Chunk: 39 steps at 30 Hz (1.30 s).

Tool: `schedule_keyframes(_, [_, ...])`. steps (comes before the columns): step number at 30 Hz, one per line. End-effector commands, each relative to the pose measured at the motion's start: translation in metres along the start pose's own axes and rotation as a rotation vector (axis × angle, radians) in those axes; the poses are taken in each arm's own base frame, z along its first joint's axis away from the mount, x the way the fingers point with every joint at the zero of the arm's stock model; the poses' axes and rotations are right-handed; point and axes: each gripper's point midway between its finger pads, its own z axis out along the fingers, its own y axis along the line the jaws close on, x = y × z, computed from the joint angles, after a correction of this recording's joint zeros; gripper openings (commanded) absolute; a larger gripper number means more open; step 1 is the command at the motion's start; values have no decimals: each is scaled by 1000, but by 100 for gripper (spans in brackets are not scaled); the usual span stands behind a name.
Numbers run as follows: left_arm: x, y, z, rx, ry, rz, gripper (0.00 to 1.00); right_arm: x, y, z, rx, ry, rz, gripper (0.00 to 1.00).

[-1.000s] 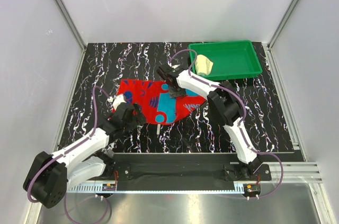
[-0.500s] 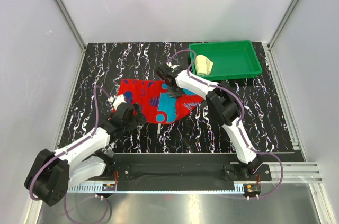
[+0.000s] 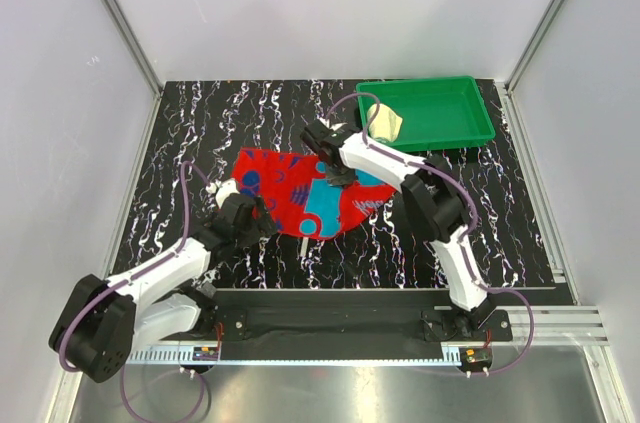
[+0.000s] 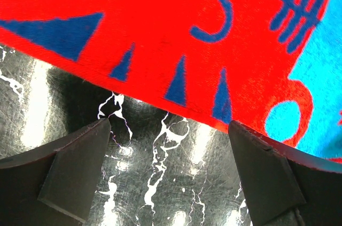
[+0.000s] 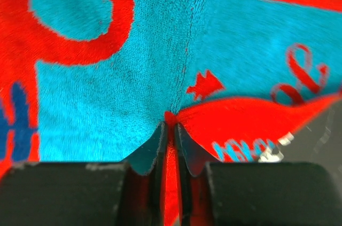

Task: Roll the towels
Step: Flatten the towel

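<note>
Seen from above, the red towel (image 3: 300, 193) lies spread on the black marbled table (image 3: 200, 123), a little left of centre, with its right end gathered into wrinkles. The pale yellow towel (image 3: 384, 123) sits bunched at the left end of the green tray (image 3: 470, 133) at the back right. Neither wrist camera shows that towel or the tray.

The overhead view puts the right gripper (image 5: 172, 125) low on the teal patch, but its jaws are too small there to judge. Its own camera shows them drawn nearly together on a raised pinch of red cloth, with a crease running up through the teal from the pinch.

The left gripper (image 4: 168, 135) sits at the near left edge of the red towel. Its wrist view shows the two dark fingers spread wide with nothing between them but bare table. The towel's edge, with blue triangles and strokes on red, lies just past the fingertips.

Small teal marks near the folded flap in the right wrist view resemble lettering but are too blurred to read.
</note>
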Motion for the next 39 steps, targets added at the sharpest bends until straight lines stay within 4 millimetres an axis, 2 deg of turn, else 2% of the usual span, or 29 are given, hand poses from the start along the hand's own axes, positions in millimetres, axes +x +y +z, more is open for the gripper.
schedule_keyframes(1, [-9, -8, 2, 26, -26, -9, 99, -13, -15, -40, -10, -83, 46, 15])
schedule_keyframes(2, [-10, -9, 2, 26, -28, -9, 99, -12, -17, -45, -13, -89, 53, 15])
schedule_keyframes(5, [-11, -9, 2, 20, -27, -10, 99, 7, -28, -42, 0, -63, 52, 1])
schedule_keyframes(8, [-13, -8, 2, 16, -30, -15, 99, 20, -37, -48, -13, -64, 75, 0])
schedule_keyframes(11, [-16, -9, 2, 17, -31, -21, 99, 31, -45, -54, -22, -63, 92, 12])
schedule_keyframes(16, [-21, -11, 6, 19, -20, -42, 99, 48, -51, -56, -48, -43, 113, 22])
schedule_keyframes(17, [-21, -11, 7, 18, -18, -44, 99, 54, -54, -56, -53, -39, 120, 27])
schedule_keyframes(20, [-20, -10, 9, 16, -11, -48, 99, 64, -57, -59, -76, -28, 140, 29])
schedule_keyframes(22, [-19, -10, 10, 17, -10, -49, 99, 73, -57, -61, -95, -19, 141, 21])
schedule_keyframes(23, [-19, -10, 10, 16, -9, -51, 99, 73, -57, -61, -101, -22, 152, 20])
schedule_keyframes(25, [-18, -9, 11, 11, -7, -50, 99, 80, -59, -58, -99, -17, 153, 10])
schedule_keyframes(30, [-16, -9, 13, 11, 3, -48, 99, 86, -61, -51, -89, -12, 161, 0])
schedule_keyframes(32, [-17, -10, 13, 16, 2, -47, 99, 88, -62, -51, -90, -10, 162, 0])
schedule_keyframes(35, [-23, -10, 11, 11, -5, -45, 99, 93, -75, -59, -67, -20, 180, 0])
schedule_keyframes(39, [-37, -2, 7, -16, -21, -70, 99, 115, -108, -73, -3, -24, 234, 0])
